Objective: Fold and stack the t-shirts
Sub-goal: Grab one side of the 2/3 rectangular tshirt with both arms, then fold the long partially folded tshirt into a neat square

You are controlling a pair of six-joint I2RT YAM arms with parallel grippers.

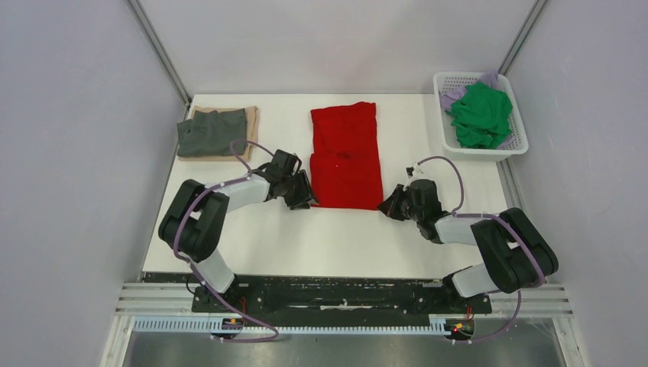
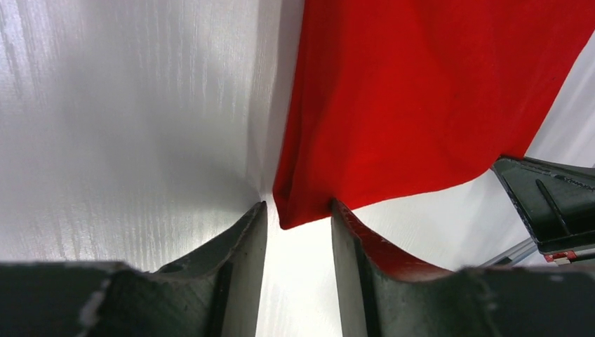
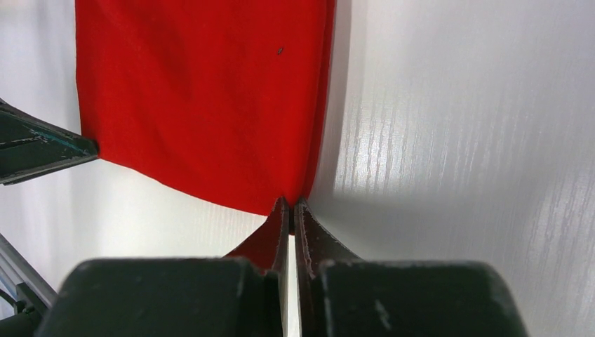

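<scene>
Bare white desk (image 1: 336, 237) nearest, before red shirt (image 1: 345, 157). Left jaws parted, straddling its near-left corner; right jaws pinched shut on its near-right corner. Shirt flat mid-desk, desk showing both sides. Far left, grey shirt (image 1: 208, 134) folded on tan shirt (image 1: 251, 121). Far right edge, basket (image 1: 481, 153) with green shirt (image 1: 480, 115), lilac shirt (image 1: 451, 95).

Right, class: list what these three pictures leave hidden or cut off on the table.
1. Top view: the tan t-shirt is mostly covered by the grey t-shirt.
2. Top view: the lilac t-shirt is mostly buried under the green t-shirt in the basket.
3. Right wrist view: a corner of the red t-shirt vanishes inside the shut right claw.
4. Both wrist views: its far end is cut off by the top edge.
</scene>
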